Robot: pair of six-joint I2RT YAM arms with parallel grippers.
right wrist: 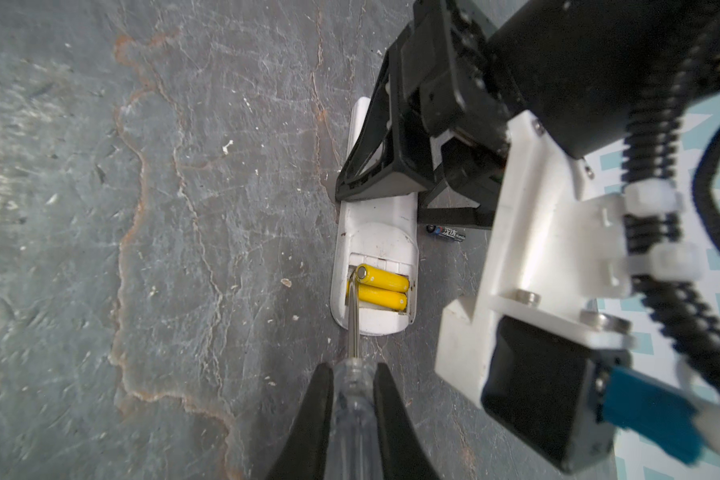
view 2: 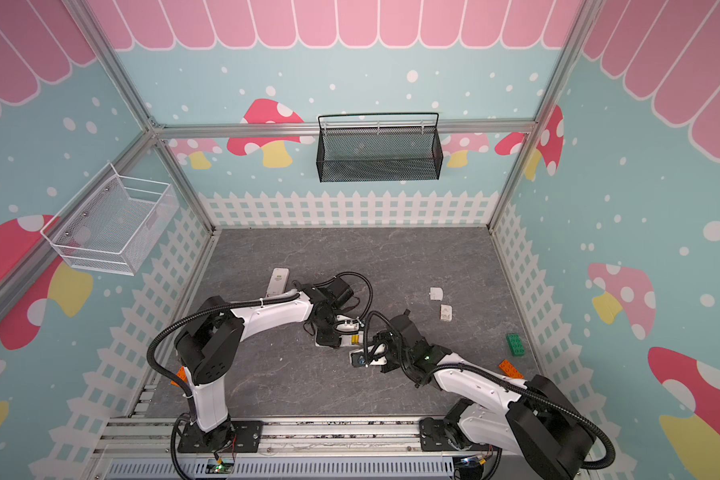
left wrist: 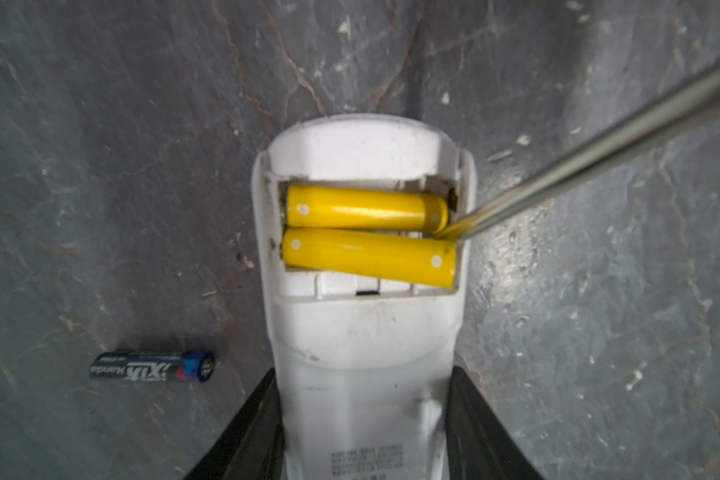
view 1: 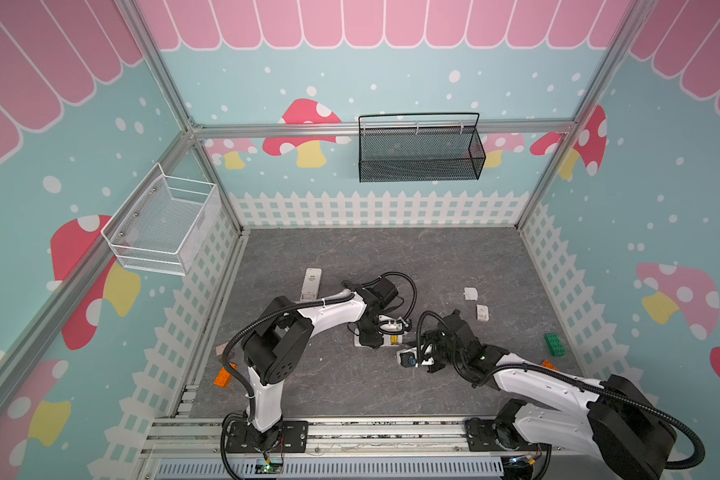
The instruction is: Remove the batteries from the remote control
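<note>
With the left gripper: clamps the white remote across its body, open compartment facing up and lying just beyond the fingertips, likely to stop any sliding under prying. With the right gripper: clenches the clear handle of the screwdriver, shaft reaching out ahead of the fingertips, tip wedged at the end of the two yellow batteries, seemingly to lever one out. Both seated in the compartment, the one nearer the left fingers tilted. Just beside a left finger, on the table: one black battery, already out.
</note>
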